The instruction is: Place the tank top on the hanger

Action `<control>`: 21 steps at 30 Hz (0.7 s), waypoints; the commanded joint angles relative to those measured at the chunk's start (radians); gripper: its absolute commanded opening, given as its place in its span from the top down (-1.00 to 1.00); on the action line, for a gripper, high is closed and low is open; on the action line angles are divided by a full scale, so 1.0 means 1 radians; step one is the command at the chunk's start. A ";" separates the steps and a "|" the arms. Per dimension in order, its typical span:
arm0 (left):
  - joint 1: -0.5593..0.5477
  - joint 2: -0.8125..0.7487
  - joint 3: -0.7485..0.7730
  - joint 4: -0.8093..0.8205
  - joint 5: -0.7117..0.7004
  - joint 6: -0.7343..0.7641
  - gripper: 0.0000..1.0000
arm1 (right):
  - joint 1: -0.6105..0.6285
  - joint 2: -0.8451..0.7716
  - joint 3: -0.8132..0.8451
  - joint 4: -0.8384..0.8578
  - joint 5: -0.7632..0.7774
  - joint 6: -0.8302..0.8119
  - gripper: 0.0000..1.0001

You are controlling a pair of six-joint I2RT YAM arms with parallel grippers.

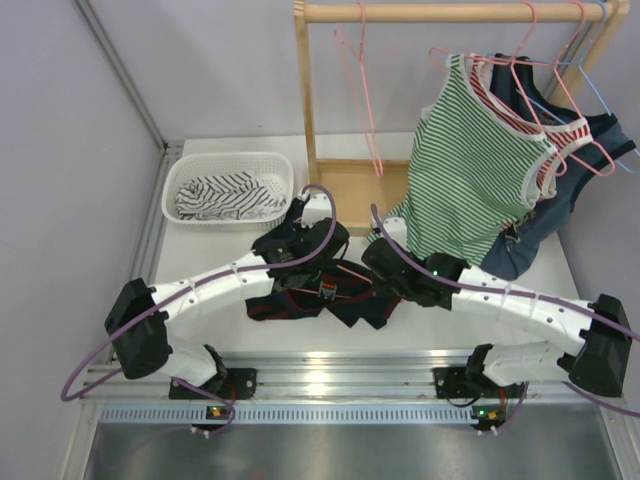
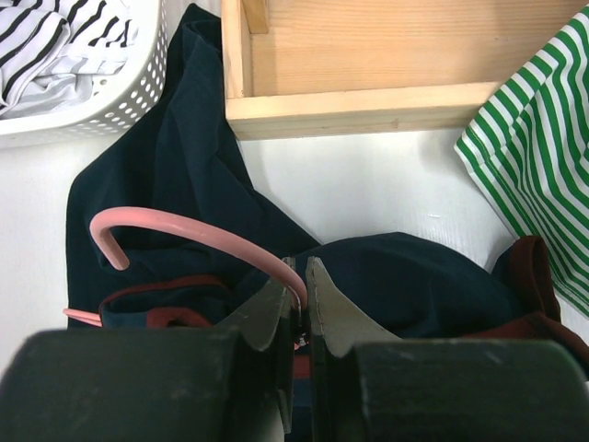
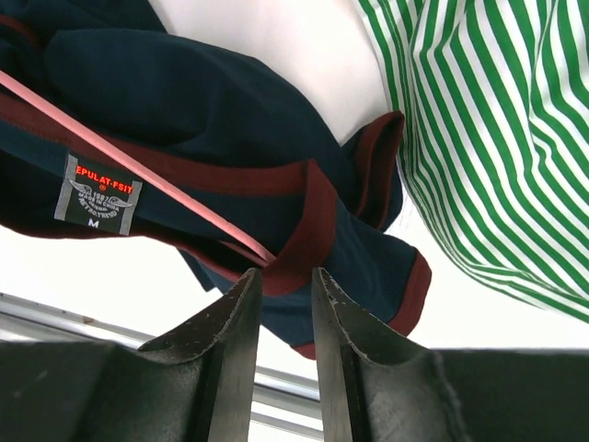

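The dark navy tank top [image 1: 300, 306] with maroon trim lies crumpled on the white table between my two grippers. It also shows in the left wrist view [image 2: 414, 285] and the right wrist view [image 3: 184, 101], where its neck label is visible. The pink hanger [image 2: 184, 226] lies partly inside it, with its hook sticking out. My left gripper [image 2: 302, 276] is shut on the hanger's neck, just above the cloth [image 1: 322, 288]. My right gripper [image 3: 287, 276] is open, its tips just short of the maroon trim and the hanger's wire [image 3: 138, 170], seen from above [image 1: 385, 268].
A white basket [image 1: 228, 157] holding striped cloth stands at the back left. A wooden rack [image 1: 305, 100] with a tray base [image 1: 350, 185] stands behind. On its rail hang a green-and-white striped tank top [image 1: 470, 170], a plain navy top [image 1: 560, 205], an empty pink hanger [image 1: 365, 90] and a light blue hanger [image 1: 600, 95].
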 commanded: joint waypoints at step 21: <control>-0.033 0.027 0.065 0.013 0.022 -0.004 1.00 | 0.016 0.040 0.044 0.002 0.015 -0.013 0.95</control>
